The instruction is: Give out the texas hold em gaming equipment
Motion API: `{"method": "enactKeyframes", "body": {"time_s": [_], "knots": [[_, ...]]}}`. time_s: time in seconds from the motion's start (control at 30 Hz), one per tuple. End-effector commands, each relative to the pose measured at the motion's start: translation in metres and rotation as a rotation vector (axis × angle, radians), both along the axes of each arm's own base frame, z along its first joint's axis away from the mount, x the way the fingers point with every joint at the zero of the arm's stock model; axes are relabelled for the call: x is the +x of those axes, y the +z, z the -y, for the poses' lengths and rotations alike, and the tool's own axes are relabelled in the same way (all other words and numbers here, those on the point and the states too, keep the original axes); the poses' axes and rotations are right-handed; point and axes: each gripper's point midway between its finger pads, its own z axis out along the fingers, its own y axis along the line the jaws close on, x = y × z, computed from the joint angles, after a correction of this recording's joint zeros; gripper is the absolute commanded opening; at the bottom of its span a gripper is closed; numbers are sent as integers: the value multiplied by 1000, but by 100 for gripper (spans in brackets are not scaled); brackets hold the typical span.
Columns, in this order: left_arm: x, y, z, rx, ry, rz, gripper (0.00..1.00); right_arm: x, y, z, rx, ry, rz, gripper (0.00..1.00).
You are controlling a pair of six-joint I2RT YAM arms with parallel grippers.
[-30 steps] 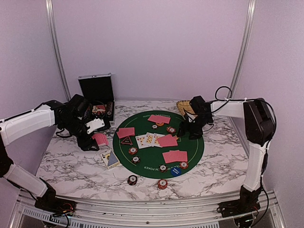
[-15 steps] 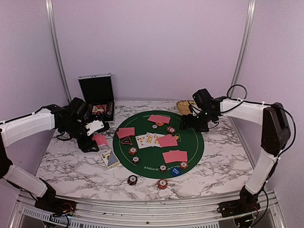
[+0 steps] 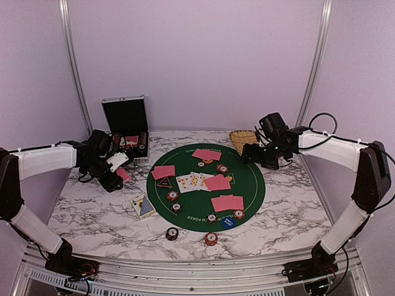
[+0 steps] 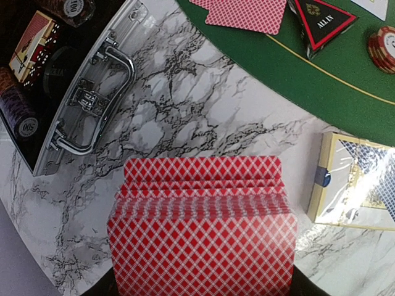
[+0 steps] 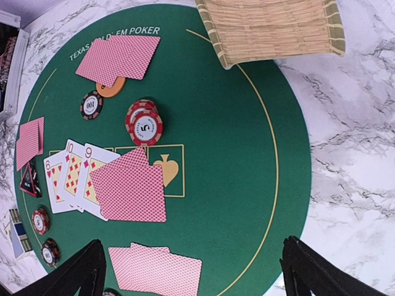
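My left gripper (image 3: 118,168) is clenched on a fanned stack of red-backed playing cards (image 4: 202,237). My right gripper (image 5: 194,274) is spread wide, empty, above the green mat (image 5: 234,154).

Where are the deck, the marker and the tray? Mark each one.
deck (image 4: 202,240), left wrist view, middle of the top card's red back.
marker (image 4: 322,21), left wrist view, centre of its black face.
tray (image 5: 271,28), right wrist view, bare woven floor.

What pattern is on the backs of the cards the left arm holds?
Red-and-white diamond lattice on the card stack, clearest in the left wrist view.
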Motion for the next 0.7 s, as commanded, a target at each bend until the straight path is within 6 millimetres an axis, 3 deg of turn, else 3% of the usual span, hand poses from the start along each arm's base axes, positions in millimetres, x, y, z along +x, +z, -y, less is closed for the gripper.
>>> {"method": "enactKeyframes", "body": {"time_s": [0.0, 0.17, 0.67], "knots": [[32, 3, -12, -22, 144, 112, 0, 6, 25, 15, 6, -78, 82, 97], [43, -14, -21, -44, 246, 120, 0, 4, 28, 22, 18, -102, 89, 97], [26, -49, -8, -159, 349, 22, 0, 0, 24, 23, 29, -126, 57, 97]]}}
